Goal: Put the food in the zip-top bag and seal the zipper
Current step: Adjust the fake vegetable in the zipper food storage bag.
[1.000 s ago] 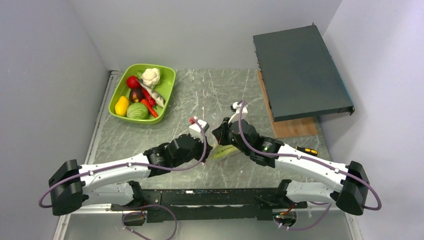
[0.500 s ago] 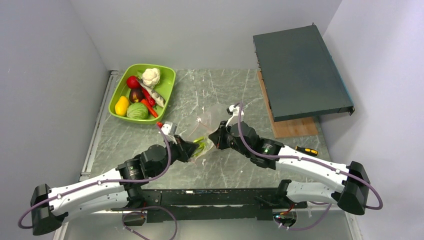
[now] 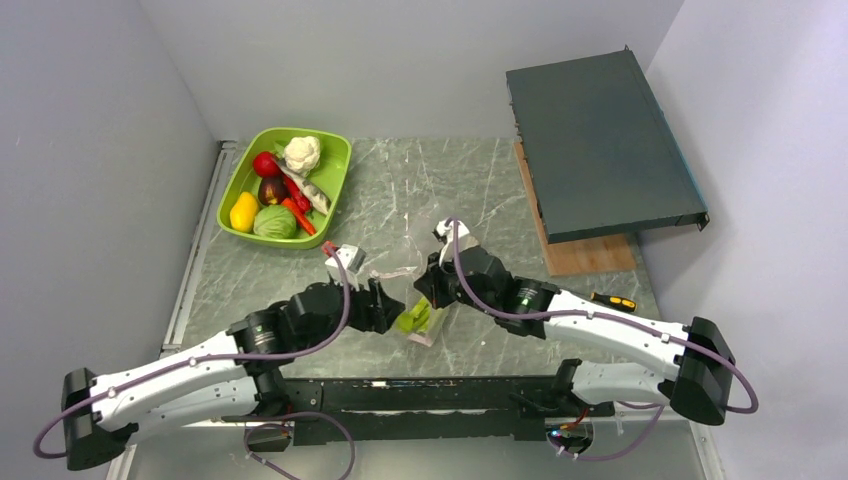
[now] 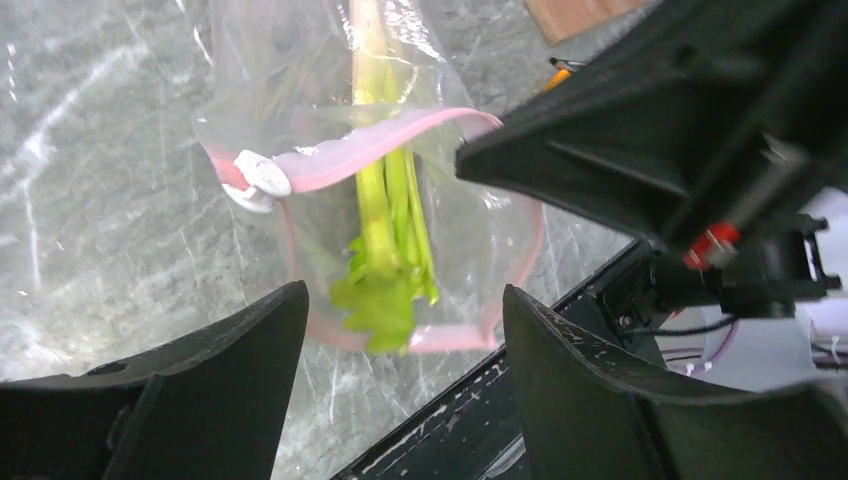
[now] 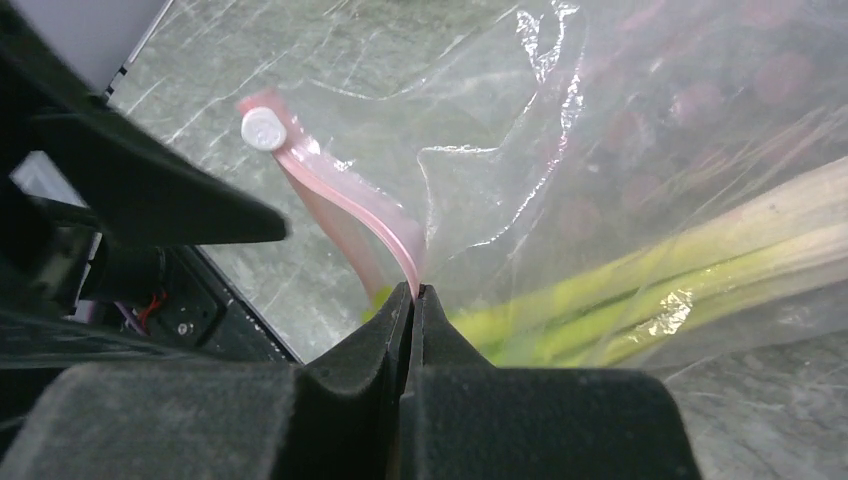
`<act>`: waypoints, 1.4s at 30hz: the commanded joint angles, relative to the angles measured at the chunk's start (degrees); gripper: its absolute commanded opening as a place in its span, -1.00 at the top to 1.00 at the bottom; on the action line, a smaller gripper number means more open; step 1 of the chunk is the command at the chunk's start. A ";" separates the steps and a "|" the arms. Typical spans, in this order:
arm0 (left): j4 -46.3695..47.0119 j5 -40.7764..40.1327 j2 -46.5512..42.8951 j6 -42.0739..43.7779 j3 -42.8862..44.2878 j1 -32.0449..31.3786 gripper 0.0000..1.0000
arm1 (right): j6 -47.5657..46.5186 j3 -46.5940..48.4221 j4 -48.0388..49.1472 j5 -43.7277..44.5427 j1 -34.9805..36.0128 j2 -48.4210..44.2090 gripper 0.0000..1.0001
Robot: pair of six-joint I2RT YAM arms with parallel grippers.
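In zip-top bag (image 4: 300, 60): pale green stalks (image 4: 385, 230) only. Its zipper (image 4: 370, 150): unsealed, gaping just ahead of left gripper (image 4: 400, 300), fingers spread wide. The right gripper (image 5: 413, 290): clamped on bag's mouth edge. Outstanding: remaining food (image 3: 275, 195), in tray (image 3: 345, 150) well beyond both; sealing.

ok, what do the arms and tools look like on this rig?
Both the left arm and right arm have white link shells, black joint housings and a purple cable looped along the outside. The left tool and right tool have matte black, wedge-shaped fingers. Each wrist carries a small white module.
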 commanded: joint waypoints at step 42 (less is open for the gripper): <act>20.54 2.92 28.92 10.93 2.35 -0.01 -0.06 | 2.29 -1.09 11.55 -15.94 -7.88 -1.41 1.00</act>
